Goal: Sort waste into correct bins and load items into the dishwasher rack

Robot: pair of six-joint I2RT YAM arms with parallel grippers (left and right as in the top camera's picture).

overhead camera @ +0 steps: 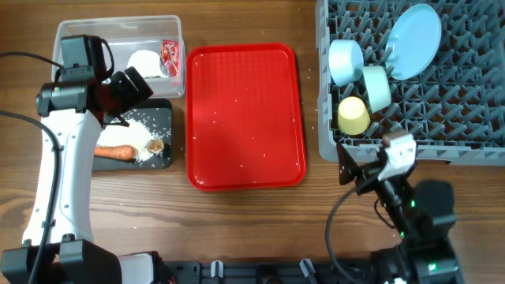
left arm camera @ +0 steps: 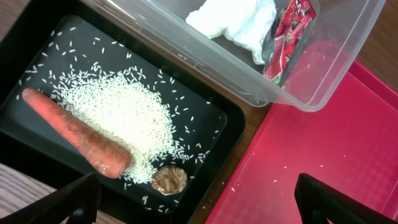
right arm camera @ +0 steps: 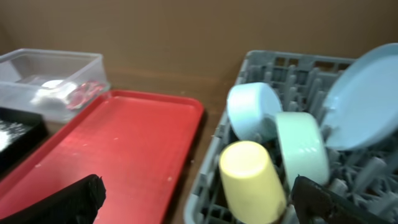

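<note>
A wooden table (overhead camera: 316, 205) stands before a plain brown wall (right arm camera: 186, 31).

No text, brand, number or sign can be read anywhere. The red patterned wrapper (left arm camera: 289, 31), lying inside the clear tub (left arm camera: 348, 50) just beside the crumpled napkin (left arm camera: 233, 22), carries pale print, but it is too small and creased to make out
</note>
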